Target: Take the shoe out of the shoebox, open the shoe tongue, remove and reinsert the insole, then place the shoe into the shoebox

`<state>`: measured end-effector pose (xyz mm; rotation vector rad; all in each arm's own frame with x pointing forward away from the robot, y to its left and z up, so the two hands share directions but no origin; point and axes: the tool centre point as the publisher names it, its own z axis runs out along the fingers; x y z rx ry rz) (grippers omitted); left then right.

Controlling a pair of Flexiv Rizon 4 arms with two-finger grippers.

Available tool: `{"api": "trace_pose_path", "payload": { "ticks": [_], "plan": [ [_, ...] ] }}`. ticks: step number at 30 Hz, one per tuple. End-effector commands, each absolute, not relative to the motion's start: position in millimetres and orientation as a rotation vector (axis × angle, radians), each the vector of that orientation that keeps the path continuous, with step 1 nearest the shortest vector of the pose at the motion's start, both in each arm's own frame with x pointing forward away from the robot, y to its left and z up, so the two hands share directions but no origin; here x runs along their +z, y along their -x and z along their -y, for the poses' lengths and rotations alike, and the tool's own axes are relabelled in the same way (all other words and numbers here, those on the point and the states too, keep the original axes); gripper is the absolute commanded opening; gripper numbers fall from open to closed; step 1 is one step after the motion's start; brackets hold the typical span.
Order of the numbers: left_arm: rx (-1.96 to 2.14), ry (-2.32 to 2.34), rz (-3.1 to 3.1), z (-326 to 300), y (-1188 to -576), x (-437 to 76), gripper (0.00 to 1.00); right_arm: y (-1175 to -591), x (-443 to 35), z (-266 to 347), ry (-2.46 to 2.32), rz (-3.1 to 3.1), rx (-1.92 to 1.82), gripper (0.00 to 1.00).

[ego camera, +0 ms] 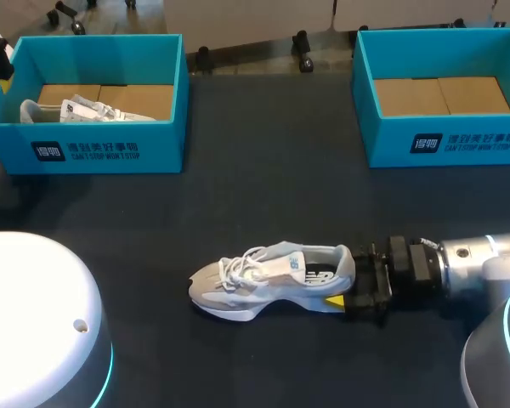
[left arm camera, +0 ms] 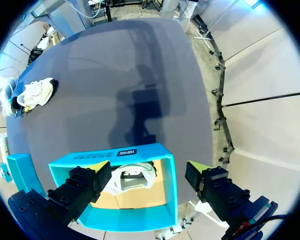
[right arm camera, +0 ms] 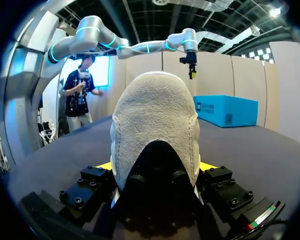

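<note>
A grey and white shoe (ego camera: 272, 276) lies on its sole on the dark table, toe pointing left. My right gripper (ego camera: 344, 279) comes in from the right and is shut on its heel. In the right wrist view the heel (right arm camera: 155, 125) fills the space between the yellow tips of that gripper (right arm camera: 157, 167). My left gripper (left arm camera: 147, 167) hangs open above the left blue shoebox (left arm camera: 140, 150), with nothing between its fingers. Under it a second white shoe (left arm camera: 132, 177) lies inside that box. The shoe on the table (left arm camera: 35, 92) shows small and far off in the left wrist view.
The left shoebox (ego camera: 102, 149) stands at the back left with the white shoe (ego camera: 76, 109) in it. A second blue shoebox (ego camera: 442, 140) stands at the back right, showing only its cardboard floor. White arm bases (ego camera: 34, 323) fill the front corners.
</note>
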<state>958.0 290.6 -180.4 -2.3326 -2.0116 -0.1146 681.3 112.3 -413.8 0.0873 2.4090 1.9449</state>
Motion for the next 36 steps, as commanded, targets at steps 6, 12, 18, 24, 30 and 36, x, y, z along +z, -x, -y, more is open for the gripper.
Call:
{"api": "trace_pose_path", "payload": {
  "ticks": [6,12,18,24,30,36],
  "plan": [
    [-0.128,2.319,2.044,-287.6,-952.7,-174.8,1.0,-679.9,-412.5,-113.8,-0.088,-2.414,1.939,0.0],
    [-0.229,1.71,2.503,-251.6,-907.4,-150.6,1.0,-679.9,-412.5,-113.8,-0.088,-2.414,1.939,0.0],
    [-0.185,1.066,2.725,-222.6,-856.7,-151.4,1.0,-679.9,-412.5,-113.8,-0.088,-2.414,1.939,0.0],
    [-0.136,0.802,2.833,-207.8,-827.3,-150.1,1.0,-679.9,-412.5,-113.8,-0.088,-2.414,1.939,0.0],
    [-0.136,0.802,2.833,-207.8,-827.3,-150.1,1.0,-679.9,-412.5,-113.8,-0.088,-2.414,1.939,0.0],
    [-0.136,0.802,2.833,-207.8,-827.3,-150.1,1.0,-679.9,-412.5,-113.8,-0.088,-2.414,1.939,0.0]
  ]
}}
